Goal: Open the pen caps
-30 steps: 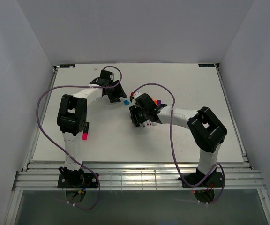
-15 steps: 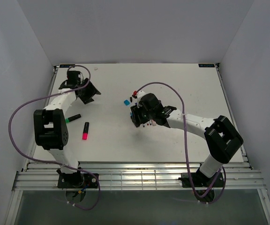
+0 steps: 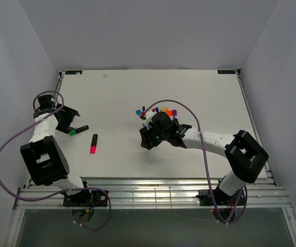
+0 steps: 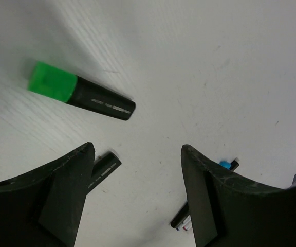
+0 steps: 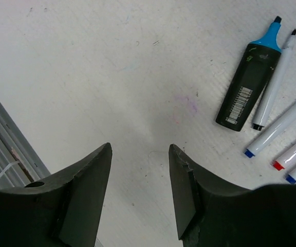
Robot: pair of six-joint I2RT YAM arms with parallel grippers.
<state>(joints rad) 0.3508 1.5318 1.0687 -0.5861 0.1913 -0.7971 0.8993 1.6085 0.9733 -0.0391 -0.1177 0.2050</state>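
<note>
A green pen cap (image 4: pixel 52 82) sits on a black highlighter (image 4: pixel 104 103) lying just ahead of my open left gripper (image 4: pixel 137 149), which holds nothing. From above, that gripper (image 3: pixel 69 122) is at the table's far left beside the green-capped highlighter (image 3: pixel 77 130). A pink-capped highlighter (image 3: pixel 93 143) lies to its right. Loose caps lie at the centre: blue (image 3: pixel 138 111), orange (image 3: pixel 164 109), purple (image 3: pixel 174 112). My right gripper (image 3: pixel 144 140) hovers open and empty in front of them. An uncapped blue highlighter (image 5: pixel 248 87) lies beyond the right gripper (image 5: pixel 140 146).
Thin white uncapped pens (image 5: pixel 281 126) lie beside the blue highlighter. A second black barrel (image 4: pixel 104 167) shows partly behind my left finger. The slatted metal front edge (image 3: pixel 148 193) runs along the near side; grey walls enclose the table.
My left arm swung from the table's centre to the far left, above the green-capped highlighter, and its jaws widened. My right gripper shifted slightly back and left, uncovering the loose caps.
</note>
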